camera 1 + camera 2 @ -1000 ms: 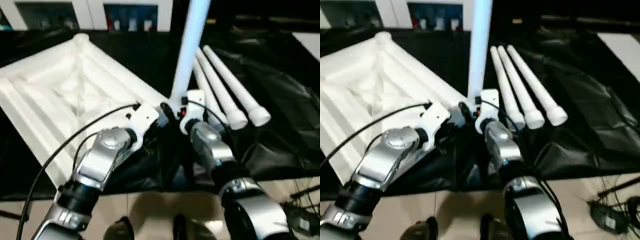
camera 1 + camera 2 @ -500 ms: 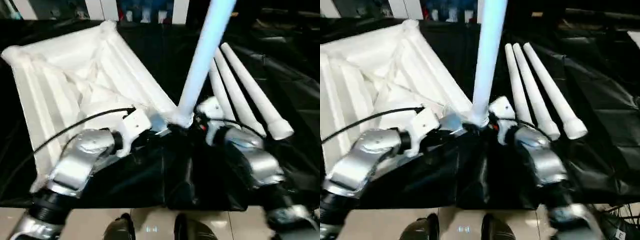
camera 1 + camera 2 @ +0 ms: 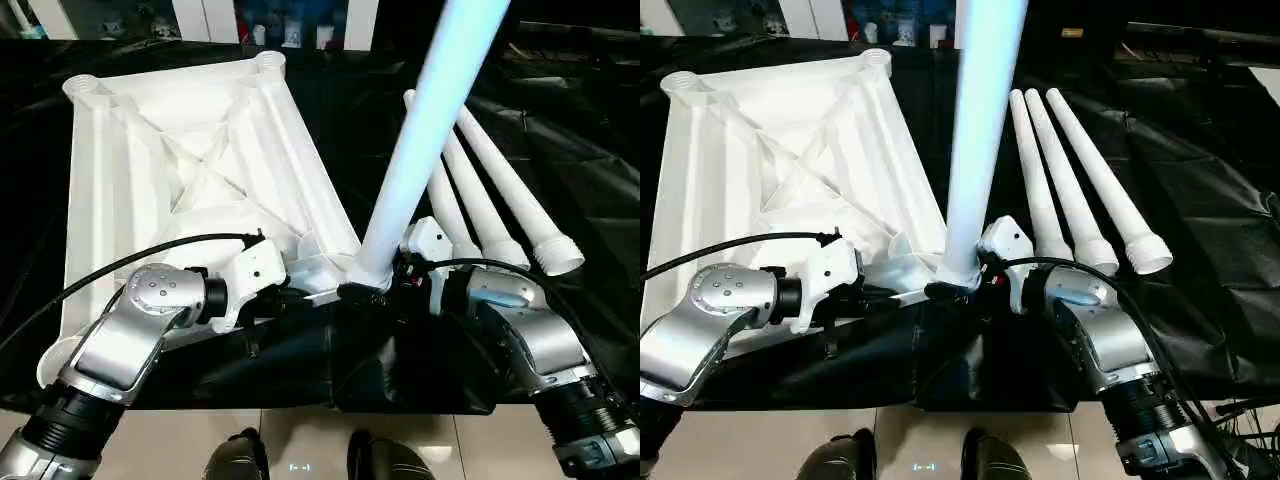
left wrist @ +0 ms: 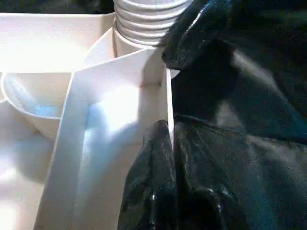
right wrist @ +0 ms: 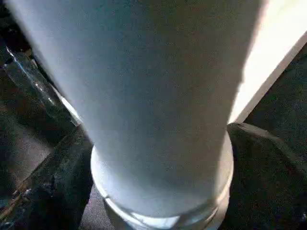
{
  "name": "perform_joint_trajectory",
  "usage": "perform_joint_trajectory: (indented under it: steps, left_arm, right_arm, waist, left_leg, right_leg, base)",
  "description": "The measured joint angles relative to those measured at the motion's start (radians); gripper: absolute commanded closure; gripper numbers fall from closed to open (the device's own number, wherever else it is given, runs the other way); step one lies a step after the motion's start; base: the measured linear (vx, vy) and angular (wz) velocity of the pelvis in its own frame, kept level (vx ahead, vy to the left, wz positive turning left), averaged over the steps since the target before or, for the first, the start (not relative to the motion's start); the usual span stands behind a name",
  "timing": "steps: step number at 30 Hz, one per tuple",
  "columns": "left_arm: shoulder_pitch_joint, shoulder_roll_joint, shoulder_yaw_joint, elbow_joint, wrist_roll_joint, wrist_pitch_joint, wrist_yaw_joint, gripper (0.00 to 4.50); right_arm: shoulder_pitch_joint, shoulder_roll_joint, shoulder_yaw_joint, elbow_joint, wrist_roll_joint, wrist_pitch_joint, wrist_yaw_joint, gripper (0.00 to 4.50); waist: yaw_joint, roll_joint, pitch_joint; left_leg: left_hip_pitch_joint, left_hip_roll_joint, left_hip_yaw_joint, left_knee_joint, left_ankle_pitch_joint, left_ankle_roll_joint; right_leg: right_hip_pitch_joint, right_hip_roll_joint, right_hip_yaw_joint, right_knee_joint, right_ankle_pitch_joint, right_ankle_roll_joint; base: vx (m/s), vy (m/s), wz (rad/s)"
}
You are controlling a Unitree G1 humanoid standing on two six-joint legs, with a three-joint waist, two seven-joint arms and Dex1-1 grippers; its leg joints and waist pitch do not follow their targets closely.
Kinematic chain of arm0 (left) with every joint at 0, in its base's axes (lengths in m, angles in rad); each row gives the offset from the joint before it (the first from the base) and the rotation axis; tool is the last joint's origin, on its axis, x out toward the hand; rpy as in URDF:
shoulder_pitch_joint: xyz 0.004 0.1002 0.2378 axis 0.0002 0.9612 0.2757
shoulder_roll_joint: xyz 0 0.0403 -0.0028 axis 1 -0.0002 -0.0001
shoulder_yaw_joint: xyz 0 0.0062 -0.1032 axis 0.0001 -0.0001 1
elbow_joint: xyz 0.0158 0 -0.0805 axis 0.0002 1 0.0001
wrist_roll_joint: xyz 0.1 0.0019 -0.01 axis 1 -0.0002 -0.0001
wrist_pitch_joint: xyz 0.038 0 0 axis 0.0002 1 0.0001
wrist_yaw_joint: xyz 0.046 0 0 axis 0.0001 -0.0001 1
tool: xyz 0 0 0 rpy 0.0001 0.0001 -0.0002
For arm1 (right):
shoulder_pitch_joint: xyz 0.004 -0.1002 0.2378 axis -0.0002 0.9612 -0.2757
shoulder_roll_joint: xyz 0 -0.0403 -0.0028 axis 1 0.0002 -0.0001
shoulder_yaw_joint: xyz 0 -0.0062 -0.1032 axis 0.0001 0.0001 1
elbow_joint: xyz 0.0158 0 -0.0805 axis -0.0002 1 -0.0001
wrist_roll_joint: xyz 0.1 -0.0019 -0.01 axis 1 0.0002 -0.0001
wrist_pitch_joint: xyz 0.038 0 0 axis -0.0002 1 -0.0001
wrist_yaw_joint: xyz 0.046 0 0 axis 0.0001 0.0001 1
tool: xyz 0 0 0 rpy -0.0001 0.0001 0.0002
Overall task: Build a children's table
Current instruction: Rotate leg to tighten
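Observation:
The white tabletop (image 3: 170,160) lies upside down on black cloth, ribbed underside up. One white leg (image 3: 420,130) stands upright in its near right corner socket. The other three legs (image 3: 1080,190) lie side by side to the right. My left gripper (image 4: 170,129) is shut on a thin white wall of the tabletop right beside that socket. Around the base of the upright leg (image 5: 153,96) sits my right gripper (image 3: 965,288), open, with a black finger (image 5: 261,167) on each side of the leg.
Black cloth (image 3: 1200,200) covers the worktable, and its front edge runs just below my forearms. Beyond that edge are the tiled floor and my feet (image 3: 300,465). A black cable (image 3: 130,262) arcs from my left wrist over the tabletop's near edge.
The tabletop has turned a little on the cloth. Both grippers stay at the near right corner, and the leg still stands upright.

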State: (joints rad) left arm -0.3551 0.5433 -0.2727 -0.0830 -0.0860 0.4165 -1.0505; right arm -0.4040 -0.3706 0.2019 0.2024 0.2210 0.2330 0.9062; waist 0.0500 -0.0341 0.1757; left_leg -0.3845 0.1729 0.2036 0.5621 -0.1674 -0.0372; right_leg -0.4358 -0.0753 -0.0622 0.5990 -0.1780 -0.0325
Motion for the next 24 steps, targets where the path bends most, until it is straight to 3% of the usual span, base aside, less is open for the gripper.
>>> perform_joint_trajectory:
  steps: [3, 13, 24]
  left_arm:
    - [0.001, 0.004, 0.001, 0.0, -0.003, -0.002, -0.005, 4.5]
    - [0.006, 0.006, 0.003, 0.001, -0.007, -0.006, -0.01, 4.5]
    - [0.008, -0.002, 0.011, 0.011, -0.005, -0.001, 0.003, 4.5]
  right_arm:
    - [-0.001, -0.005, 0.0, -0.004, 0.001, 0.004, 0.01, 0.18]
    - [-0.001, -0.004, -0.001, -0.004, 0.005, 0.01, 0.017, 0.91]
    - [0.007, 0.029, -0.009, -0.005, 0.001, 0.012, -0.013, 1.41]
  waist:
    - [0.0, 0.0, 0.0]
    - [-0.001, -0.001, 0.0]
    - [-0.014, -0.002, -0.001]
  left_leg:
    - [0.0, 0.0, 0.0, 0.0, 0.0, 0.0]
    - [0.0, 0.0, 0.0, 0.002, 0.0, 0.0]
    - [0.001, 0.001, -0.001, 0.006, 0.0, 0.0]
  right_leg:
    - [-0.001, 0.0, 0.0, 0.001, 0.0, 0.0]
    - [0.0, 0.0, 0.0, 0.002, 0.0, 0.0]
    - [0.0, 0.0, 0.0, 0.008, 0.0, 0.0]
  base:
    - [0.0, 0.0, 0.0]
    - [0.0, 0.0, 0.0]
    - [0.0, 0.0, 0.0]
